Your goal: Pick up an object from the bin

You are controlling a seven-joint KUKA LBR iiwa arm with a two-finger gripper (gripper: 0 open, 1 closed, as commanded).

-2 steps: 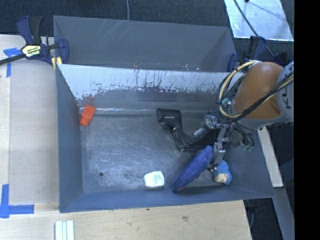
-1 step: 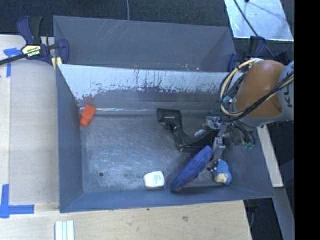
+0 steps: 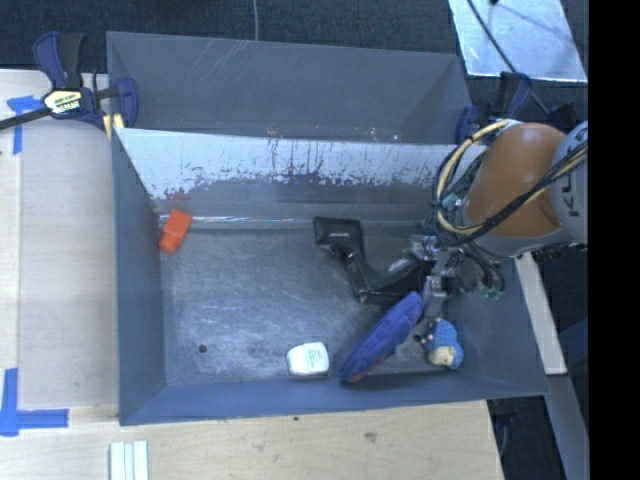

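Observation:
My gripper (image 3: 434, 296) hangs low at the right side of the bin. It is just above the upper end of a long blue brush-like thing (image 3: 383, 338) that lies slanted toward the front wall. A small blue and yellow toy figure (image 3: 442, 345) sits right below the gripper, in the front right corner. A black angled tool (image 3: 350, 253) lies to the gripper's left, its handle running toward the gripper's base.
A white rounded case (image 3: 308, 359) rests by the front wall, left of the blue thing. An orange block (image 3: 175, 231) lies at the far left against the back wall. The arm's orange cover and cables hang over the bin's right wall.

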